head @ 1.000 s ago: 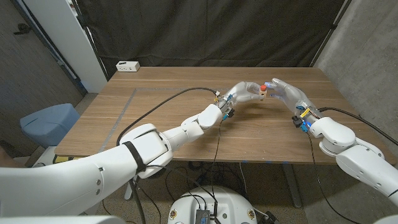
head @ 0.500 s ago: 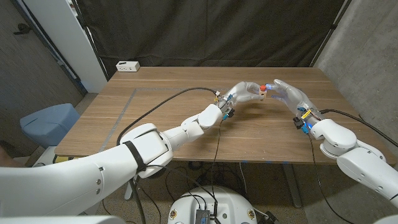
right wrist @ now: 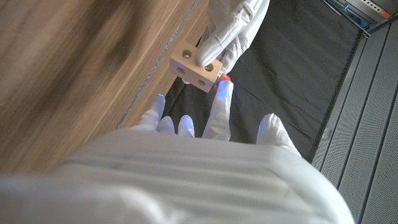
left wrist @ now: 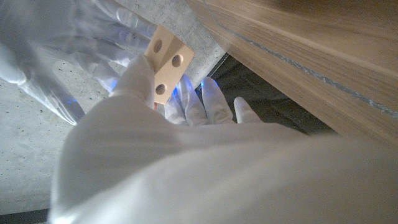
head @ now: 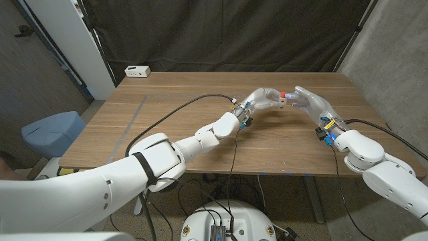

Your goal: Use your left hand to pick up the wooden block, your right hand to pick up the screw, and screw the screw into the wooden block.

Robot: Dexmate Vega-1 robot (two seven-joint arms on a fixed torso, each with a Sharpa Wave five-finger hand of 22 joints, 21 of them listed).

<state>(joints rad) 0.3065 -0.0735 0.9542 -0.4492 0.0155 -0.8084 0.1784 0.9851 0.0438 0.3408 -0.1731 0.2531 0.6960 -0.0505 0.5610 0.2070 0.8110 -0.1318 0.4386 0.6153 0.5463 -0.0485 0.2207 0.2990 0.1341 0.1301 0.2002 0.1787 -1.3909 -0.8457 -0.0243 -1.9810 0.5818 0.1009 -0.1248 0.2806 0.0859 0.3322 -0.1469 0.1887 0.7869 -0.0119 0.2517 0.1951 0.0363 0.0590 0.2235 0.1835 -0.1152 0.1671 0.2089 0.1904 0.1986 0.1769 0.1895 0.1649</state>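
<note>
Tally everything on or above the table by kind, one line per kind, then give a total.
Robot hand: 2, left and right
Wooden block: 1, held by the left robot hand
Screw, red-headed: 1, at the right robot hand's fingertips
White box at the table's far corner: 1
Total: 5

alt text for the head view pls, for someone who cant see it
Two white robot arms meet above the far middle of a wooden table: the left hand holds a small wooden block, and the right hand has its fingertips at a red-topped screw in it. A white box sits at the far left corner.
</note>
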